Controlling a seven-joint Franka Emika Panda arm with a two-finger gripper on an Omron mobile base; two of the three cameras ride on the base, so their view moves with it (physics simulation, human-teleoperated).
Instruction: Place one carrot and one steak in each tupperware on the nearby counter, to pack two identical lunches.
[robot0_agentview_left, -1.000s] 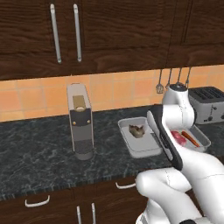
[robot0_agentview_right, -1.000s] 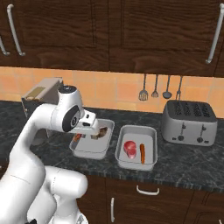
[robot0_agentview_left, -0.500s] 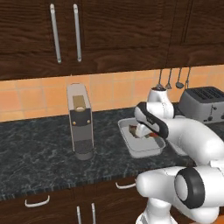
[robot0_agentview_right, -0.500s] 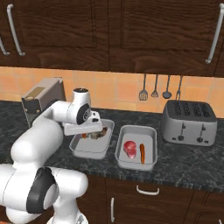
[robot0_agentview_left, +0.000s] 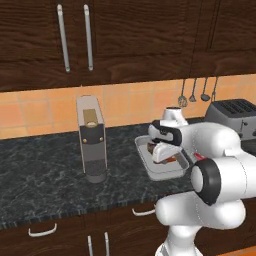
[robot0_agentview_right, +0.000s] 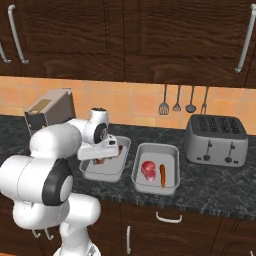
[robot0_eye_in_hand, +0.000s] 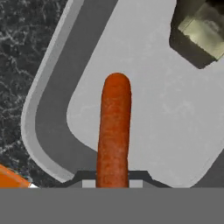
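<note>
Hand view: claw (robot0_eye_in_hand: 113, 181) clamped on a carrot (robot0_eye_in_hand: 114, 131), hanging over the left tupperware's (robot0_eye_in_hand: 52, 113) floor.
Left tupperware: brown steak (robot0_eye_in_hand: 199, 30) inside.
Right tupperware (robot0_agentview_right: 172, 162): pink steak (robot0_agentview_right: 148, 169) beside second carrot (robot0_agentview_right: 162, 175).
Countertop (robot0_agentview_right: 220, 182): carries both trays, toaster (robot0_agentview_right: 215, 140) to the right.

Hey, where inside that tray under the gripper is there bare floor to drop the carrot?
The carrot, shut in the gripper, hangs over the left tupperware. Its pale floor is bare beneath and to either side of the carrot; the brown steak crowds one corner. The other tupperware already holds a pink steak and carrot.
</note>
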